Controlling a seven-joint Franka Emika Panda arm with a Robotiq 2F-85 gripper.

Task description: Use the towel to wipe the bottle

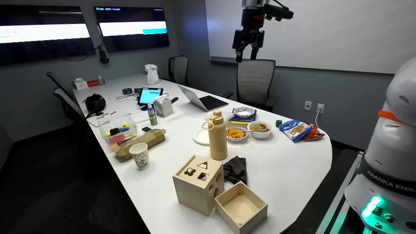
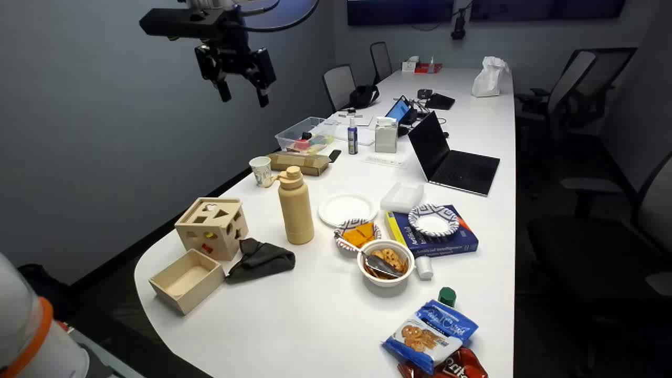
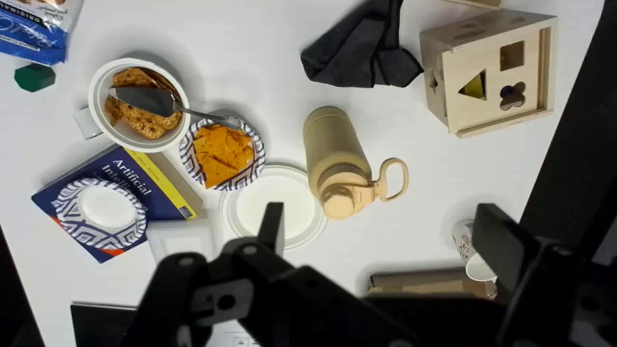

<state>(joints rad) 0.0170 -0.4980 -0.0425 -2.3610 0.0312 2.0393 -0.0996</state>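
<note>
The tan bottle stands upright on the white table, its cap loop to one side. It also shows in an exterior view and in the wrist view. The dark grey towel lies crumpled on the table near the bottle's base, apart from it. It also shows in an exterior view and in the wrist view. My gripper is high above the table, open and empty. It also shows in an exterior view, and in the wrist view its fingers are wide apart.
A wooden shape box and an open wooden tray are beside the towel. A white plate, a chip bowl and a cookie bowl are near the bottle. A paper cup and cardboard box stand farther off.
</note>
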